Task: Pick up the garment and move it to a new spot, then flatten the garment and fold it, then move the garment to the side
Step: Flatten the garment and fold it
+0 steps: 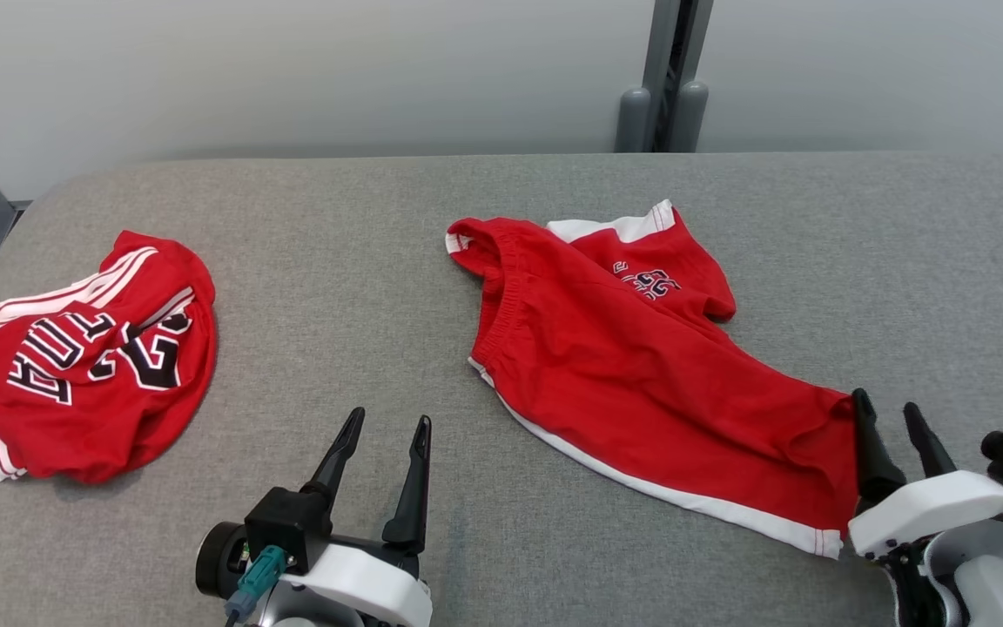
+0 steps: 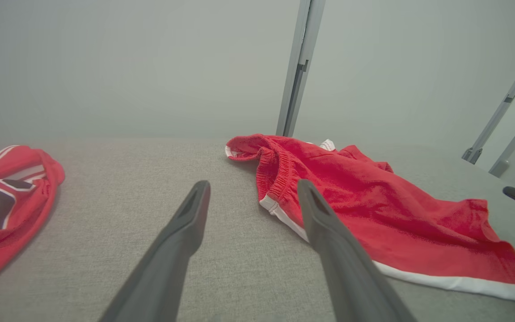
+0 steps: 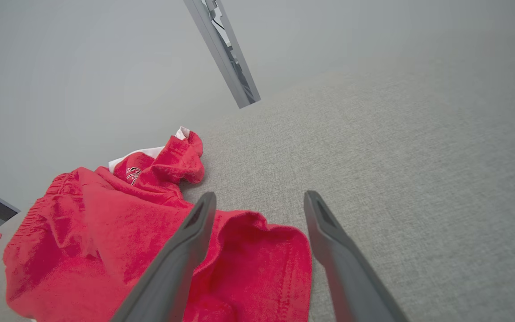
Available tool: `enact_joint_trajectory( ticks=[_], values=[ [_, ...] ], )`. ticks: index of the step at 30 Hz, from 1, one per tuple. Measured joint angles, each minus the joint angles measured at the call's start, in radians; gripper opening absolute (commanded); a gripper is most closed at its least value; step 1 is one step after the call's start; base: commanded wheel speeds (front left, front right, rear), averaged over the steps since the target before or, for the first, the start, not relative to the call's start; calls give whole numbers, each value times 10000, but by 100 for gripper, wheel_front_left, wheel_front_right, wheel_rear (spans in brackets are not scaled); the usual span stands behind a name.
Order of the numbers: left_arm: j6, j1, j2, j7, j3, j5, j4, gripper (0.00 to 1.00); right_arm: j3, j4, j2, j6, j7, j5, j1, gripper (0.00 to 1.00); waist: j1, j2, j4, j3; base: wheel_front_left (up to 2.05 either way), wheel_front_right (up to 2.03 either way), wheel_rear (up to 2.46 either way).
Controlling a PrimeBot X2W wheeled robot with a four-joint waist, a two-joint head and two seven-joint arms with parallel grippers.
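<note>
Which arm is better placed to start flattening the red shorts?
Right, probably. The right arm's fingers stand open at the leg hem of the red shorts, while the left arm's fingers, also open, are over bare table, apart from them.

The shorts (image 1: 641, 374) are red with white trim, the jersey (image 1: 92, 383) red with black lettering.

I'm holding the left gripper (image 1: 389, 418) low at lower left, fingers (image 2: 177, 241) spreading wide, pointing forward and up the head view. The right gripper (image 1: 885, 401) is sitting at lower right, its two fingers also standing apart, leaning slightly left. White left wrist (image 1: 362, 588) and right wrist (image 1: 928, 505) are showing at the bottom edge, arms well apart.
</note>
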Motion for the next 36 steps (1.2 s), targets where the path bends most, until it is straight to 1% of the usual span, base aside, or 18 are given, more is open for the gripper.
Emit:
enact_joint_trajectory(
  ticks=[2,6,9,12,15,17,20,25,29,32,36],
  values=[
    [0,15,-8,-2,27,0,-4,100,232,-483,102,2,-77,-115,256,100,0,0,-118,-81,0,0,0],
    [0,136,-2,-2,115,0,-19,100,928,-1894,35,2,-128,-1003,935,100,0,0,-386,-241,0,0,0],
    [-31,180,0,-2,146,-6,-38,100,970,-2871,6,2,-161,-1789,1551,100,0,0,-622,-332,0,0,0],
    [-67,265,-6,-2,159,-36,-40,100,972,-3149,146,2,-159,-2314,2154,100,0,0,-852,-403,0,0,0],
    [-88,268,-6,0,146,-42,-17,100,1039,-3147,153,2,-159,-2959,2318,100,0,0,-1001,-449,0,0,0],
    [-92,260,-4,0,121,-42,-8,100,986,-3070,290,2,-159,-3181,2308,100,0,0,-1019,-452,0,0,0],
    [-119,186,-4,-2,42,-52,8,100,972,-2635,407,2,-161,-3453,2150,100,0,0,-937,-403,0,0,0],
    [-105,137,-2,-2,31,-58,23,100,947,-1728,539,2,-159,-3417,1625,100,0,0,-723,-306,0,0,0],
    [-102,116,-2,-2,6,-56,44,100,899,-775,629,2,-159,-2987,910,100,0,0,-412,-112,0,0,0],
    [-94,40,0,-2,-38,-54,50,100,849,-284,589,2,-161,-2834,551,100,0,0,-228,17,0,0,0],
    [-77,-61,-2,-2,-61,-56,52,100,821,132,621,2,-159,-2270,185,100,0,0,-9,158,0,0,0]
  ],
)
